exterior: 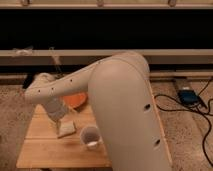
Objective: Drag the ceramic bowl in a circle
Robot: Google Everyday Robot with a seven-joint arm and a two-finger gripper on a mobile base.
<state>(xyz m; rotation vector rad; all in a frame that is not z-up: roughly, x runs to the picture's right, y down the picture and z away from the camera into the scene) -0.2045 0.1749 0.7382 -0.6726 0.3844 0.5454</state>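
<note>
In the camera view we see the robot's thick pale arm [120,100] reaching from the lower right up and across to the left over a wooden table [45,150]. At its end the gripper [56,116] points down toward the tabletop over the table's left rear part; we cannot tell whether it is open or closed. The ceramic bowl [76,101], orange and glossy, sits on the far part of the table just right of the gripper, and the arm hides most of it. We cannot make out whether gripper and bowl touch. A flat beige block [66,129] lies just in front of the gripper, nearer the camera. A small white cup [91,137] stands upright to the block's right, apart from the bowl. On the speckled floor [190,130] to the right lie dark cables [205,112] and a blue device [188,96].
</note>
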